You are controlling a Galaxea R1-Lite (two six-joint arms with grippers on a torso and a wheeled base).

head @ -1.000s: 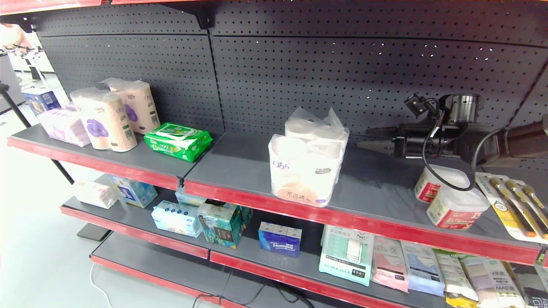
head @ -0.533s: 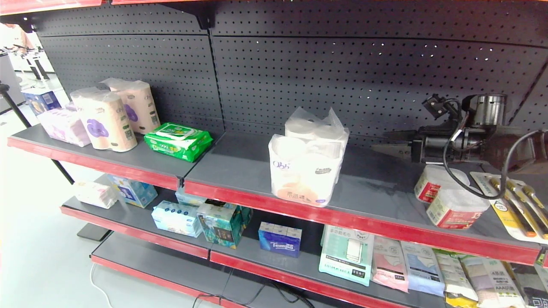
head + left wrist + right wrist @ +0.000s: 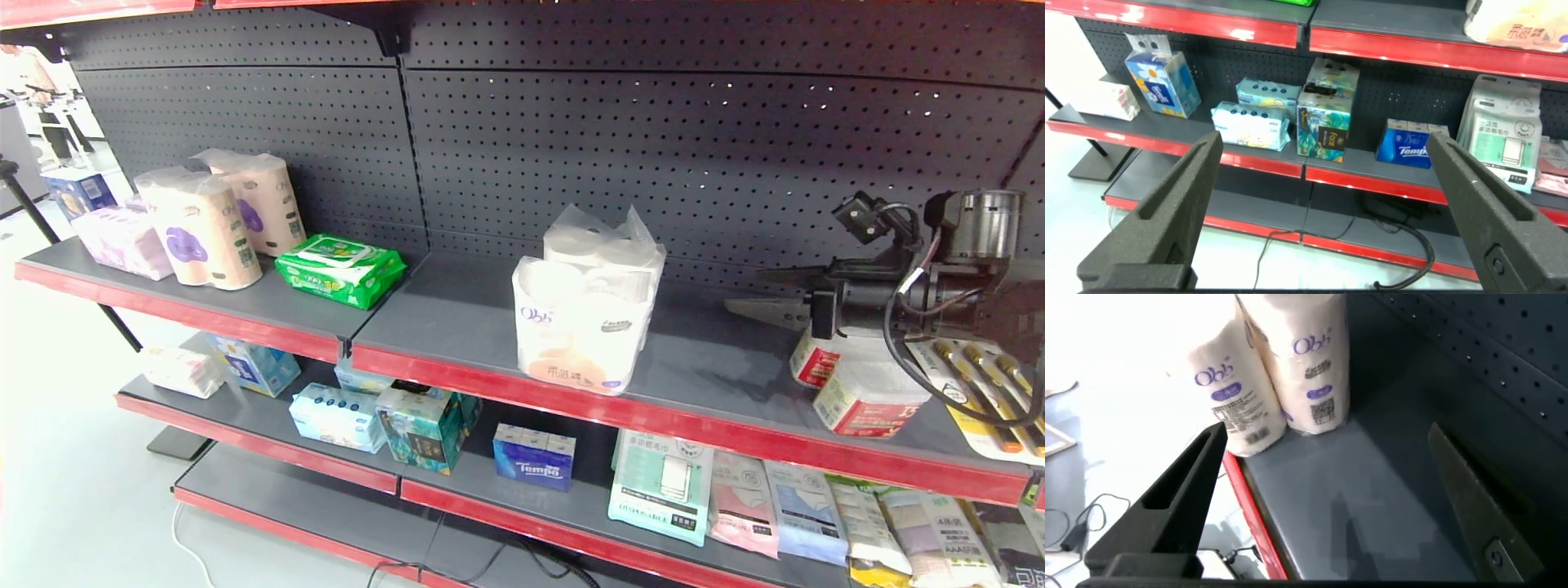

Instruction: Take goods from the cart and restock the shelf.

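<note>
Right gripper (image 3: pixel 743 292), wide and empty, near lidded tubs (image 3: pixel 865 398)

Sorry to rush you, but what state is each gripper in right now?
Left gripper: open, holding nothing.
Right gripper: open, holding nothing, above the shelf.

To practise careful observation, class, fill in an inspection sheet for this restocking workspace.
Surface: grey shelf with red edge, partly stocked.
Job's things: toilet roll pack upright at the shelf's front edge.
Clutter: two round tubs and a toothbrush pack near the right arm.
End effectors: left end effector open, empty; right end effector open, empty, above the shelf.
Cables: black cable trailing below the lowest shelf.
Surroundings: pegboard back; tissue packs on lower shelves.
</note>
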